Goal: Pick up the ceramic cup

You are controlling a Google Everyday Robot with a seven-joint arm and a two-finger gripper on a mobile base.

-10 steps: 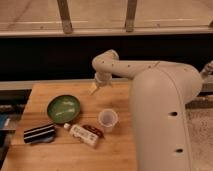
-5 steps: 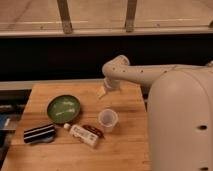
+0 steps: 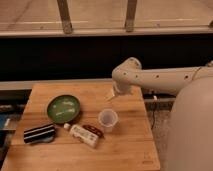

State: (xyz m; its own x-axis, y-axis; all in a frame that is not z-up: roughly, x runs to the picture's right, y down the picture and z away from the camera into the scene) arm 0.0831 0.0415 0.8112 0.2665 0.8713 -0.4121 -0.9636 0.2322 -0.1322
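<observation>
Located the hand (image 3: 111, 95) at the end of the pale arm (image 3: 165, 79), pointing down over the rear right of the wooden tabletop (image 3: 127, 147), its tip well above the boards. The hand is open. Noted the ceramic cup (image 3: 107, 119) standing upright on the tabletop, mouth up, just in front of the hand and apart from it. Recorded a small dark red-brown packet (image 3: 94, 131) just left of the cup's base, and a white bottle (image 3: 83, 135) lying on its side against that packet, cap toward the left. Logged a green plate (image 3: 63, 108) further left, well apart from the cup, and a black striped object (image 3: 39, 133) near the front-left edge
</observation>
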